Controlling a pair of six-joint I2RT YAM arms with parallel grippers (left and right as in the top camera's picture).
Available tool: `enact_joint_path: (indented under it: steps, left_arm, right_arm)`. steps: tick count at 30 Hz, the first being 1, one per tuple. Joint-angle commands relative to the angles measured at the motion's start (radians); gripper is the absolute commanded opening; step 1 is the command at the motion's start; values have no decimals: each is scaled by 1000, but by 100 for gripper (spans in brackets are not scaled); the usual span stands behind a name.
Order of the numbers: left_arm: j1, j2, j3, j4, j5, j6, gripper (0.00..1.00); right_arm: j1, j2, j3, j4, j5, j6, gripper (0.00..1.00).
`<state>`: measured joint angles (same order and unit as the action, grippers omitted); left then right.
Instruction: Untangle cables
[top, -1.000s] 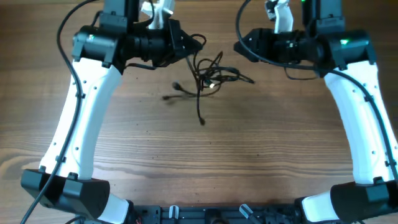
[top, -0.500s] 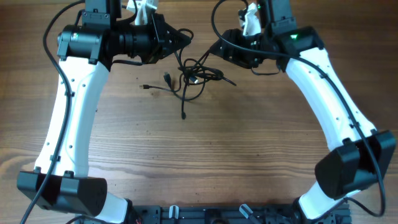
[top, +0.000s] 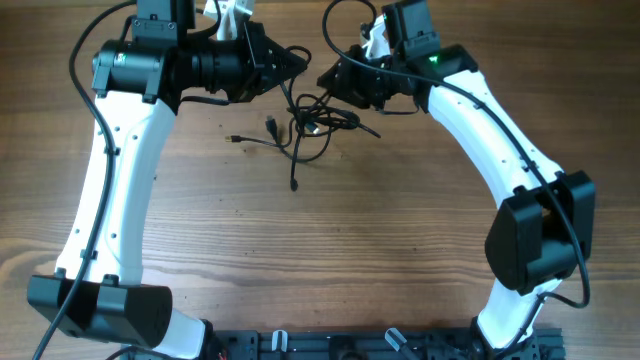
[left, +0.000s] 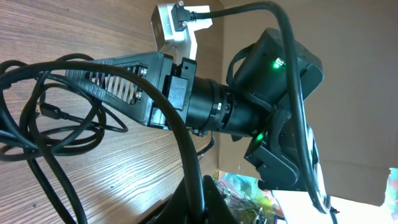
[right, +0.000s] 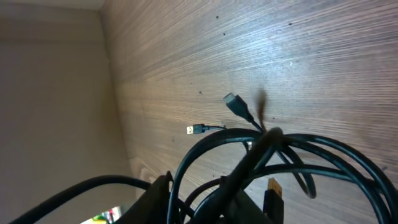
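The black cables (top: 316, 118) hang bunched in a tangle above the far middle of the table, with plug ends trailing to the left (top: 233, 139) and front (top: 294, 185). My left gripper (top: 297, 62) is shut on one cable strand (left: 194, 186) that rises from the tangle. My right gripper (top: 328, 82) sits just right of it at the top of the tangle. Its fingers (right: 202, 202) are apart, with cable loops (right: 273, 149) running between and over them. It also shows in the left wrist view (left: 106, 74), above the loops (left: 50, 118).
The wooden table (top: 330, 260) stretches to the front. The white arms (top: 120, 190) (top: 500, 130) flank the tangle on both sides. Loose plugs (right: 235, 104) (right: 194, 129) hang to the left and front of the tangle.
The left gripper moved the tangle a little to the left, then held still. The right arm swung left and now has its fingers in the top of the tangle.
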<state>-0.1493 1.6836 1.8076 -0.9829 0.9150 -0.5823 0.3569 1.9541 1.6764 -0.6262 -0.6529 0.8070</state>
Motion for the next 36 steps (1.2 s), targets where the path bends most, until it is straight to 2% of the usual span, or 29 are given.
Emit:
enact_joint_path:
  steps: [1,4,8,11,14,19,21,23,24,27,29,30,32,36]
  left_arm:
    - [2,-6,12,-16,-70,2,4]
    - [2,-6,12,-109,-438,1,4]
    - [2,-4,12,-195,-813,-3,4]
    - [2,-2,12,-223,-925,-3,4]
    - [17,-1,10,-261,-1052,-11,4]
    - [154,0,9,-317,-1046,-29,4]
    - [173,0,9,-320,-1046,-29,4]
    - [174,0,9,-320,-1035,-29,4]
    - [172,0,5,-318,-962,-29,4]
    - [143,0,-28,-309,-863,-14,4]
    - [114,1,-61,-279,-746,87,4]
    - [95,1,-81,-254,-662,152,8]
    - [58,2,-102,-212,-546,217,25]
    - [46,2,-102,-179,-541,216,46]
  right_arm:
    - [-7,12,-1,-33,40,-88,4]
    - [-67,-45,0,-162,145,-219,4]
    - [-176,-291,0,-225,266,-341,4]
    - [-258,-479,0,-225,291,-375,4]
    - [-360,-640,3,-260,402,-361,4]
    - [-583,-768,28,-360,461,-336,4]
    - [-584,-739,28,-409,451,-350,4]
    - [-578,-641,28,-482,291,-437,4]
    - [-531,-539,28,-504,119,-560,4]
    - [-384,-411,28,-518,109,-609,4]
    - [-276,-336,28,-502,138,-624,4]
    - [-240,-313,28,-489,154,-623,4]
    - [-191,-290,28,-460,157,-620,4]
    - [-143,-288,27,-424,97,-594,4]
